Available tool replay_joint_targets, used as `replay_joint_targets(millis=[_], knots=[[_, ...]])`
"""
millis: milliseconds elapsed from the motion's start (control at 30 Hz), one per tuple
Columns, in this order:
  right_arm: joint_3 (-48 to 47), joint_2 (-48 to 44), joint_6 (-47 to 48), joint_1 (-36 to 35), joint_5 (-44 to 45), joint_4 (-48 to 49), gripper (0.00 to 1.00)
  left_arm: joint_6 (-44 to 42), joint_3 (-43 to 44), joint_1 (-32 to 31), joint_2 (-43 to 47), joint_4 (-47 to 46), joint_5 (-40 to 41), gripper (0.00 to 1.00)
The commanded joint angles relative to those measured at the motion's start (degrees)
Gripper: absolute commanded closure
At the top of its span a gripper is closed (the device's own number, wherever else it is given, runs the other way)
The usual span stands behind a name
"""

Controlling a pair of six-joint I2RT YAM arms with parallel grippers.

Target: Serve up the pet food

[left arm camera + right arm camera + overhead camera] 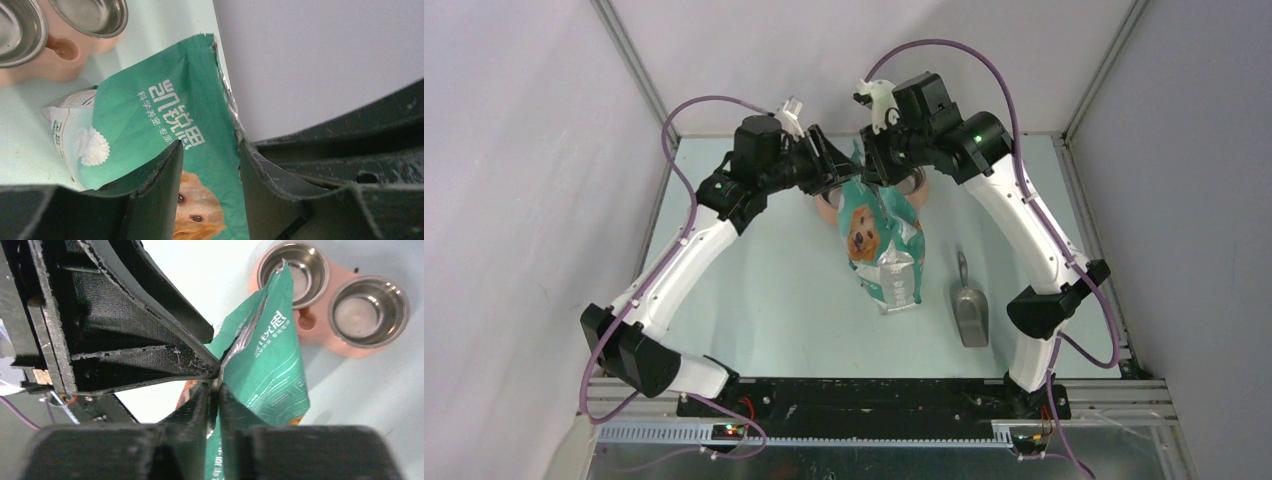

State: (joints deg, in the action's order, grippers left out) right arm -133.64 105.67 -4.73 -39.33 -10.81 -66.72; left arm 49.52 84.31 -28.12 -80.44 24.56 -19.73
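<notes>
Left fingers (155, 185) stand parted — right fingers (192, 415) pinched close together.

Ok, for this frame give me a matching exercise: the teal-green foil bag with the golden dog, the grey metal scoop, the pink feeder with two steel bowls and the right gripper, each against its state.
1 teal-green foil bag
2 grey metal scoop
3 pink feeder with two steel bowls
4 right gripper

A both bowls empty
B fingers closed on foil
C lying loose on the table
D pinched at its top edge

Pairs: 1-D, 2-C, 3-A, 4-B
</notes>
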Motion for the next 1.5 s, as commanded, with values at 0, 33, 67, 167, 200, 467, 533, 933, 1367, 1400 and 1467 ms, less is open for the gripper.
replay_joint_targets(millis=[0, 33, 67, 167, 200, 467, 533, 933, 1367, 1400, 1467], knots=[[1.10, -0.69, 1.31, -0.49, -0.79, -0.65, 0.99, -0.21, 0.55, -0.51, 1.23, -1.62, -0.52, 0.48], [1.32, -0.72, 1.39, -0.49, -0.75, -0.67, 1.00, -0.36, 1.11, -0.64, 0.90, -1.46, -0.46, 0.48], [1.30, -0.72, 1.55, -0.48, -0.72, -0.67, 1.00, -0.55, 1.46, -0.72, 0.64, -1.32, -0.20, 0.47], [0.93, -0.81, 1.70, -0.82, 0.18, -0.48, 1.00, -1.99, 4.11, -1.15, -1.48, 0.83, 0.99, 0.48], [0.84, -0.90, 2.06, -1.00, 1.05, -0.38, 1.00, -2.20, 4.50, -1.28, -2.24, 1.15, 1.09, 0.48], [0.83, -1.99, 3.39, -1.70, 6.50, 0.08, 1.00, -2.20, 2.26, -2.26, -1.77, 3.72, 2.42, 0.67], [0.80, -2.18, 3.48, -1.63, 6.81, 0.17, 1.00, -2.00, 0.69, -2.36, -1.51, 3.34, 2.12, 0.74], [0.84, -3.35, 4.27, -3.09, 7.49, 0.68, 1.00, -2.44, 1.62, -3.70, -3.65, 1.12, -0.32, 0.60], [2.69, -4.23, 15.61, -5.96, 18.53, 2.27, 1.00, -12.12, 10.76, -6.77, -7.69, 14.72, 12.49, 1.00], [3.39, -4.54, 18.64, -6.30, 21.81, 3.63, 1.00, -12.71, 10.82, -6.77, -7.60, 16.13, 13.91, 1.00], [4.93, -5.33, 22.06, -6.65, 25.80, 5.50, 1.00, -13.70, 10.32, -6.73, -7.16, 19.63, 17.44, 1.00]])
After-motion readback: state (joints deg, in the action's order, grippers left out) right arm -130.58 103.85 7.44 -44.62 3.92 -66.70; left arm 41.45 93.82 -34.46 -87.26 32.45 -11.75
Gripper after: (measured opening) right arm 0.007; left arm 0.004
